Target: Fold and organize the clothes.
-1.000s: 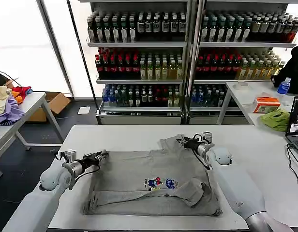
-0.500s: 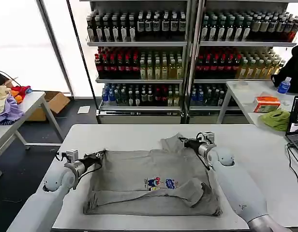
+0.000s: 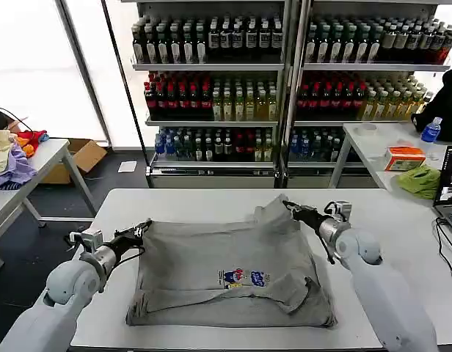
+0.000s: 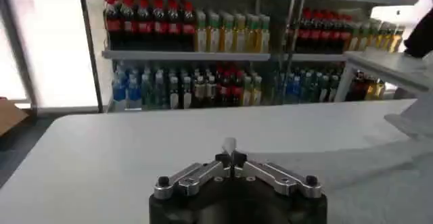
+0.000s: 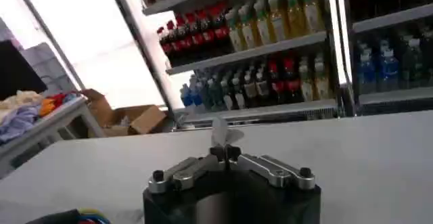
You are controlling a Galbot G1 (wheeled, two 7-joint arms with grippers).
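Grey shirt (image 3: 226, 271) stretches across the table (image 3: 402, 220), its far corners pinched in left gripper (image 3: 141, 229) and right gripper (image 3: 290, 208) jaws.

The shirt (image 3: 230, 275) lies on the table (image 3: 211, 202) (left claw (image 3: 143, 227) and right claw (image 3: 289, 207) at its far corners).

I can't read any text: the shirt (image 3: 233, 271) print is a multicoloured blur, and the bottle (image 3: 211, 37) labels on the shelves are too small.
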